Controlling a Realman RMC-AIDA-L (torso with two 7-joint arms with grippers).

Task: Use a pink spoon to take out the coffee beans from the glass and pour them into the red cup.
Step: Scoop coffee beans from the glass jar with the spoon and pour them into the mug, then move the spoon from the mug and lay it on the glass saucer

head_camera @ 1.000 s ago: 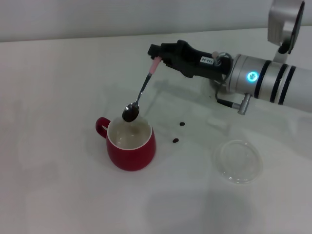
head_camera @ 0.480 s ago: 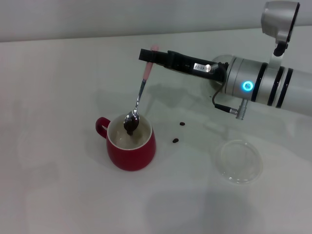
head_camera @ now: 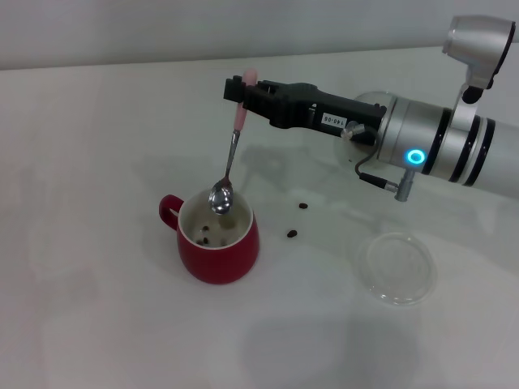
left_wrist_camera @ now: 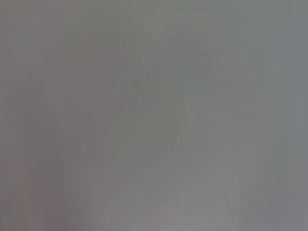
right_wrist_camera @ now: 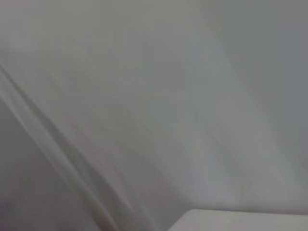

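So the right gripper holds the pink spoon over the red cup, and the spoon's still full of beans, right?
Not quite. The right gripper does hold the pink spoon over the red cup, but the head view shows its bowl empty; a few beans lie inside the cup.

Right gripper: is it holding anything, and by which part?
Yes. The right gripper is shut on the pink spoon, clamped near the top of its pink handle. The spoon hangs bowl-down over the red cup.
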